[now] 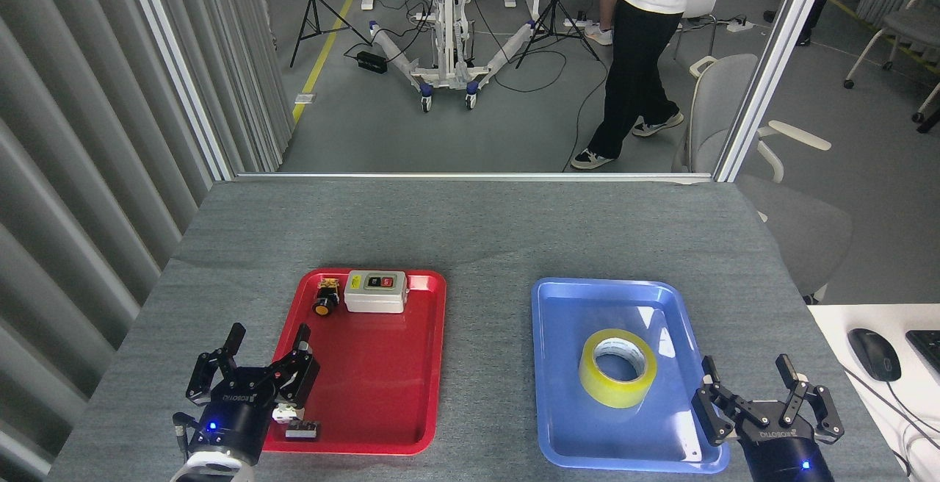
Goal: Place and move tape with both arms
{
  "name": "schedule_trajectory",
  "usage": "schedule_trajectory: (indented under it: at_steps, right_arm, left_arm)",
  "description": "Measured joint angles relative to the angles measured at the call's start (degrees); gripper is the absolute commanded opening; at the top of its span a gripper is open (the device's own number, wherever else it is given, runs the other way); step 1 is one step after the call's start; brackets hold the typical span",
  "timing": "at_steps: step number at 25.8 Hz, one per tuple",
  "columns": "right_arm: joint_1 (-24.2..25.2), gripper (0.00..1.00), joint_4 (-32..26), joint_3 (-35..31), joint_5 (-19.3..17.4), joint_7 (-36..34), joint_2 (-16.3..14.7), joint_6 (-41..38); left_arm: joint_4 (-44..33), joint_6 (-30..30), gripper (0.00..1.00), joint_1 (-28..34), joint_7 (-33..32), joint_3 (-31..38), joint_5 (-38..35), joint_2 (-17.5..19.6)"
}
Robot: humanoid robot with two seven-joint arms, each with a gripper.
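Note:
The yellow translucent tape [617, 368] with a white core lies flat in the blue tray [565, 313] on the right. My right gripper [747, 370] is open at the tray's near right corner, a little to the right of the roll and apart from it. My left gripper [269, 337] is open at the near left corner of the red tray [382, 394], holding nothing.
The red tray holds a grey switch box [376, 291], a small yellow-capped black push button [325, 298] and a small dark part [302, 430] near its front edge. A mouse [874, 354] lies on a white desk at right. A person [639, 48] walks beyond the table.

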Motion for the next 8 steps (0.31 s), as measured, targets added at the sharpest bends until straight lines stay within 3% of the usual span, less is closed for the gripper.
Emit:
schedule_trajectory:
  at_steps: [8]
  right_arm:
    - [-0.07, 1.00, 0.19, 0.43, -0.01, 0.11, 0.19, -0.20]
  left_arm:
    - [0.10, -0.37, 1.00, -0.89, -0.08, -0.68, -0.08, 0.39]
